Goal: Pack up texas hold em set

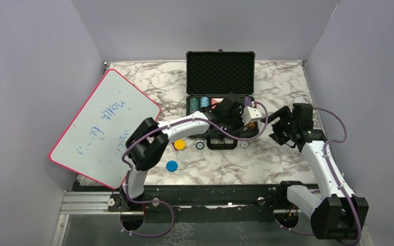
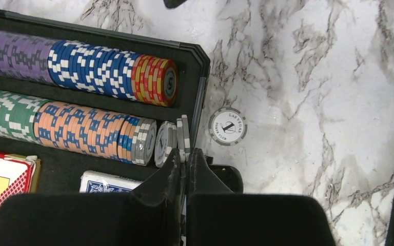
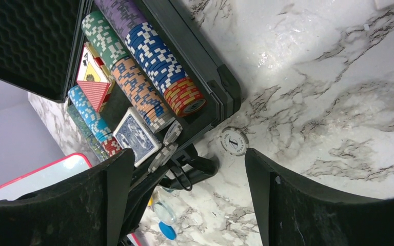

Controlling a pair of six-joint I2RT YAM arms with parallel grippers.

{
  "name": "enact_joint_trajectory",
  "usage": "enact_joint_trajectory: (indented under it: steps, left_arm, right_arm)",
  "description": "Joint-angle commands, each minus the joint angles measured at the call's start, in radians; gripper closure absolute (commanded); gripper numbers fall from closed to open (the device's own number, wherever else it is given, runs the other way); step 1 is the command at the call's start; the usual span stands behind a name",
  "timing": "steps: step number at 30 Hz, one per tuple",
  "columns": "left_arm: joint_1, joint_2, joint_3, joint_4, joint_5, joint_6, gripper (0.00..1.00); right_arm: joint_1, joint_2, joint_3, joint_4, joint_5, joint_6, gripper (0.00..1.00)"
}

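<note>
At the right end of the black hard briefcase (image 2: 199, 72), the left gripper (image 2: 184, 155) pinches a few grey and white round poker chips (image 2: 184, 130) on edge. The long orange and grey chip row (image 2: 82, 130) lies just left. The right gripper (image 3: 184, 165) hangs wide open over one loose grey chip (image 3: 234, 141) on the marble table (image 3: 313, 102).

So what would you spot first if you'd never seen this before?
The open black case in the middle of the table, packed with rows of colourful chips. Next, the left gripper pinching grey chips at the case's edge, and the big pink-edged whiteboard tilted on the left.
</note>
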Motion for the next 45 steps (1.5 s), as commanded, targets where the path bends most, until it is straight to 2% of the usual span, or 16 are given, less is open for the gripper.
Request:
enact_joint_trajectory:
  steps: [1,10,15,18,20,22,30,34,37,39,42,43,45]
  left_arm:
    - [0.0,0.037,0.031,0.002,-0.052,0.025,1.0]
    - [0.0,0.039,0.029,0.047,-0.201,0.033,1.0]
    - [0.0,0.043,0.035,0.053,-0.22,0.04,0.99]
    - [0.0,0.051,0.047,0.04,-0.22,0.037,0.73]
    - [0.0,0.048,0.049,0.034,-0.219,0.037,0.65]
    - [0.004,0.037,0.049,0.028,-0.198,0.035,0.62]
    - [0.045,-0.071,0.03,0.037,-0.061,-0.046,0.61]
    - [0.081,-0.196,-0.072,0.132,-0.052,-0.165,0.58]
    - [0.115,-0.329,-0.217,0.247,-0.045,-0.29,0.5]
    - [0.127,-0.409,-0.312,0.312,-0.033,-0.349,0.45]
    - [0.129,-0.52,-0.437,0.373,-0.086,-0.428,0.38]
    - [0.13,-0.55,-0.472,0.382,-0.111,-0.451,0.35]
    - [0.133,-0.613,-0.54,0.394,-0.163,-0.498,0.2]
  right_arm:
    - [-0.01,-0.014,-0.002,-0.019,-0.003,-0.019,0.18]
    - [-0.014,-0.021,-0.01,-0.023,-0.012,-0.021,0.18]
    - [-0.014,-0.027,-0.017,-0.024,-0.016,-0.023,0.18]
    - [-0.015,-0.028,-0.018,-0.026,-0.017,-0.03,0.18]
    - [-0.015,-0.03,-0.018,-0.027,-0.017,-0.043,0.18]
    - [-0.015,-0.028,-0.014,-0.02,-0.026,-0.082,0.18]
    - [-0.015,0.021,0.027,-0.063,-0.034,-0.293,0.19]
    - [-0.012,0.045,0.044,-0.073,-0.074,-0.368,0.26]
    - [0.017,0.063,0.056,-0.097,-0.051,-0.391,0.29]
    - [0.066,0.073,0.063,-0.107,-0.001,-0.388,0.29]
    - [0.208,0.102,0.07,-0.122,0.112,-0.348,0.29]
    - [0.25,0.117,0.071,-0.122,0.14,-0.325,0.29]
    - [0.316,0.149,0.068,-0.111,0.186,-0.3,0.29]
